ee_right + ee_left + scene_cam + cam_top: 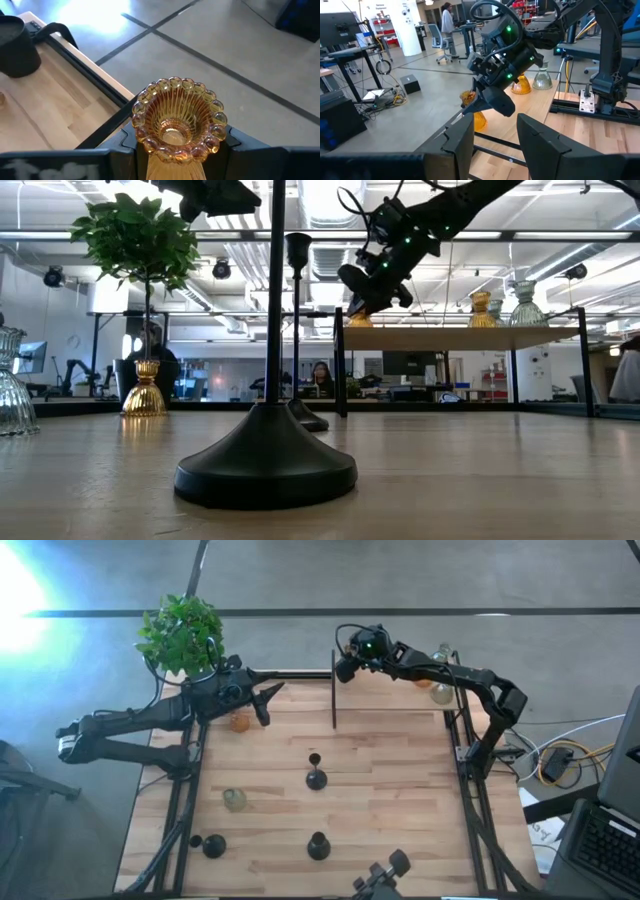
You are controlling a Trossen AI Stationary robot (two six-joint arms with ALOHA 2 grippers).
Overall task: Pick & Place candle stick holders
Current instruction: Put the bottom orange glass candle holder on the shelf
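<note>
Black holders (316,778) dot the table's (400,800) middle; its front right lies mostly free.

The amber holder (176,125) is cut off below its bowl; the tall black stem (275,290) is cut off above.

Grey floor (300,575) crossed by dark lines; desks (350,52), office chairs (436,37) beyond.

- Bench (380,790): pale wood planks, smooth, matt, visible grain.
- Amber candle stick holder (177,120): ribbed glass, beaded rim, glossy, translucent.
- Black candle stick holder (266,465): smooth, dull satin finish.
- Right hand (177,145): matt black fingers.
- Clear candle stick holder (234,800): pale glass, shiny.
</note>
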